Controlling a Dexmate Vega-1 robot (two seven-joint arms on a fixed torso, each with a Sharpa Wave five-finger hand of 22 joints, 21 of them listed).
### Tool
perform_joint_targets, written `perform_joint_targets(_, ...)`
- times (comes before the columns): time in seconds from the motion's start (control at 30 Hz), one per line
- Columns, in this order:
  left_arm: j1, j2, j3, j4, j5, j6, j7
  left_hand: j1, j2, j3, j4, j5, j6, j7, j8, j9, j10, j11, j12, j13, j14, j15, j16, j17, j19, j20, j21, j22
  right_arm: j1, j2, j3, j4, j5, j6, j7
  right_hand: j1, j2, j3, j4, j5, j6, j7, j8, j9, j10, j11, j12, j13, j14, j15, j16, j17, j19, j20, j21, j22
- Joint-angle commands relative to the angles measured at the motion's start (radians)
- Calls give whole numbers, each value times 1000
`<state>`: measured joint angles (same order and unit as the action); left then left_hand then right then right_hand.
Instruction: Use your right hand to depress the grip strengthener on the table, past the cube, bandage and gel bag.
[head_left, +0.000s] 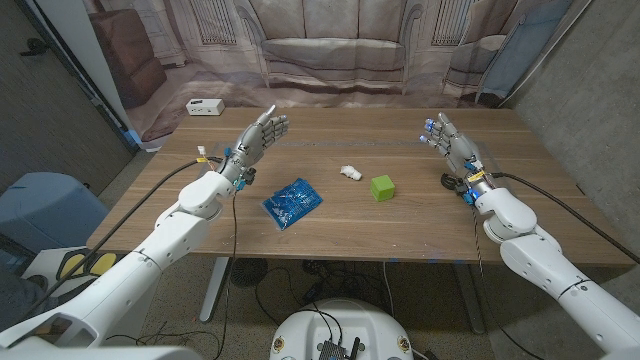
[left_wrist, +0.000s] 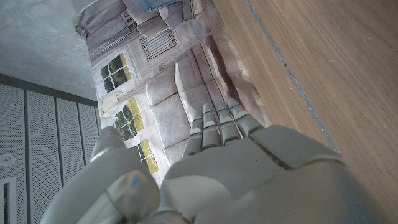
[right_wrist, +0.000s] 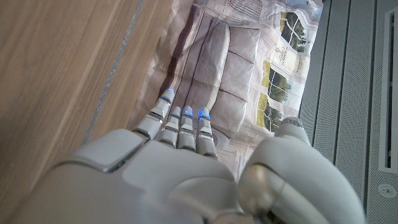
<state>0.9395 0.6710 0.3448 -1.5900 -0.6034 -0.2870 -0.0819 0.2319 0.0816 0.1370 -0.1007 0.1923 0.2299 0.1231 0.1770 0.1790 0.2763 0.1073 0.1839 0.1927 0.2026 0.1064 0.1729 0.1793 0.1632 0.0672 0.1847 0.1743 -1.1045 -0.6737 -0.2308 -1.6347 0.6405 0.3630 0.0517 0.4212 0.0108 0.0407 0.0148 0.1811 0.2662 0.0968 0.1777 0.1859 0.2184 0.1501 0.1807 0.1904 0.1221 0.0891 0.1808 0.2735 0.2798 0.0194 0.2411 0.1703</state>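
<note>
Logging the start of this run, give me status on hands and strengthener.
Both hands open: left hand, right hand. Grip strengthener untouched, beside right wrist. Green cube, bandage, gel bag off to its left.

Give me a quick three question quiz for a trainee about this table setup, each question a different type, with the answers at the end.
1. True or false: the right hand is already pressing the grip strengthener.
2. Multiple choice: what lies directly between the blue gel bag and the green cube? A) a white box B) the white bandage C) a cable
3. Fill in: the left hand holds ____.

Key:
1. False. The hand is raised with fingers apart, and the strengthener sits by the right wrist, untouched.
2. B
3. nothing
</note>
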Motion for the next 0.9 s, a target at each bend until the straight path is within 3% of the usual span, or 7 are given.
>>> perform_joint_targets(0.03,0,-4,-5,22,-21,-20,-29,4,-5,2,-5,0,-21,1,-3,2,-23,-3,-2,2,-22,3,-2,2,-17,-1,-3,6,55,10,-52,44,31,-4,75,-10,-3,-5,-2,8,-19,9,-1,0,-20,-4,-6,1,-22,-2,-3,-4,-11,-1,-9,1)
perform_joint_targets(0.5,13,-1,-11,15,-9,-26,-7,4,-5,1,-6,0,-51,10,-3,1,-54,1,-1,2,-59,4,-1,1,-42,-10,-2,6,81,18,-72,82,48,-2,102,-21,-9,-11,-3,10,-50,7,-4,0,-36,-8,-2,0,-36,1,1,-9,-25,-4,-22,1)
perform_joint_targets(0.9,11,-12,-6,31,-14,-40,-20,3,-5,1,-6,0,-50,11,2,1,-54,0,4,2,-60,5,3,1,-46,-9,0,6,60,8,-64,47,56,-18,70,-27,-9,-13,-3,11,-45,12,4,-1,-25,-8,6,-1,-27,2,10,-13,-16,-1,-23,2)
